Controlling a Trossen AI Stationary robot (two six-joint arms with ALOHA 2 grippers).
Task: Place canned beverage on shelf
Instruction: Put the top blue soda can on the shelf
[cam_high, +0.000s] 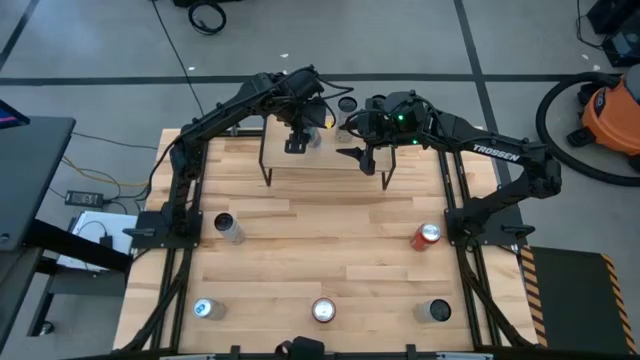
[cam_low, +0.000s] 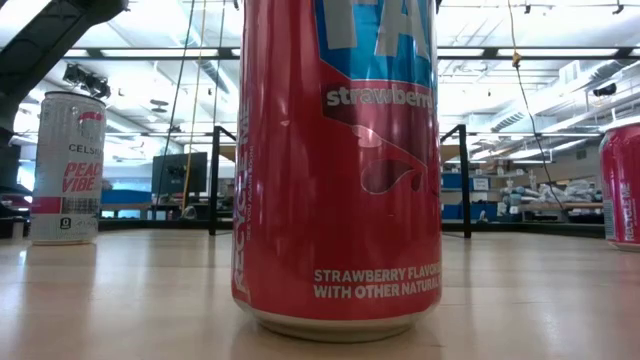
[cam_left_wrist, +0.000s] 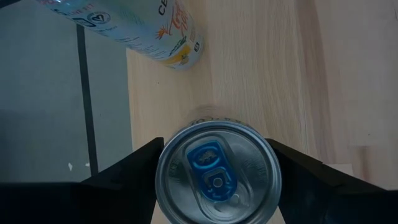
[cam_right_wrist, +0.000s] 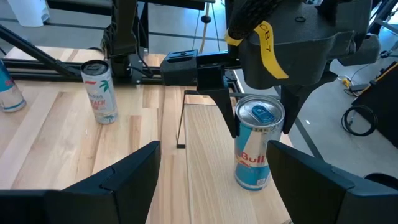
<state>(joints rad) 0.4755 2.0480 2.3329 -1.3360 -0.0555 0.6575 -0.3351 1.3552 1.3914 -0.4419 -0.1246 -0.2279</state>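
- Your left gripper (cam_high: 297, 143) hangs over the shelf (cam_high: 330, 172), at 12 o'clock on the surface (cam_high: 320, 260). Its jaws stand wide, one at each side of the blue-tab can (cam_left_wrist: 217, 180), which stands upright on the shelf board; whether the pads are actually touching it, you cannot tell.
- Your right gripper (cam_high: 362, 152) waits just beside it over the same board, jaws spread and empty.
- Handling, as a judgement: the can is a stiff, smooth thin-walled cylinder (slippery if gripped lightly, dents if squeezed hard) and top-heavy enough to tip. Take it mid-body, jaws square across the widest part.
- Left wrist view looks straight down on the lid and shows a second pale can (cam_left_wrist: 134, 28) on the board beyond it.
- Right wrist view alone shows the blue-tab can's side and its base flat on the wood.
- High view shows five more cans on the surface from 3 to 9 o'clock; low view is mostly blocked by a red strawberry can (cam_low: 340, 160).
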